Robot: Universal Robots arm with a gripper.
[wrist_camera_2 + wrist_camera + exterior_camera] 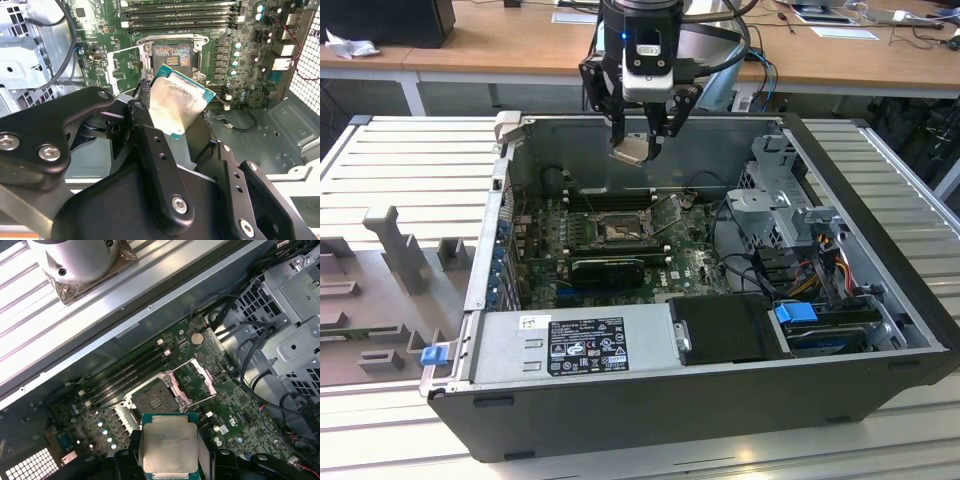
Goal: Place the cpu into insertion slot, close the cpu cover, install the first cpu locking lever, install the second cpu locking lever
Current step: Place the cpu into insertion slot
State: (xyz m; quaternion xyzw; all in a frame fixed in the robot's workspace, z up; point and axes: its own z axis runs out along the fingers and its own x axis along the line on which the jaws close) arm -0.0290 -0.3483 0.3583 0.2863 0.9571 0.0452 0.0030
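My gripper (639,140) hangs over the open computer case, shut on the cpu (629,150), a flat square chip held at a tilt well above the motherboard. In both wrist views the cpu (178,102) (169,447) shows its silver-grey metal top and green rim between the black fingers (142,120). Below it the insertion slot (616,232) (172,54) (155,400) lies bare. The cpu cover (670,212) (121,67) (197,381) stands swung open beside the slot.
Memory slots (610,198) run behind the socket and a long black card (607,268) lies in front of it. A power supply (570,345) fills the near side. A metal drive cage (790,205) with cables stands at the exterior view's right. Grey fixtures (390,250) sit outside the case.
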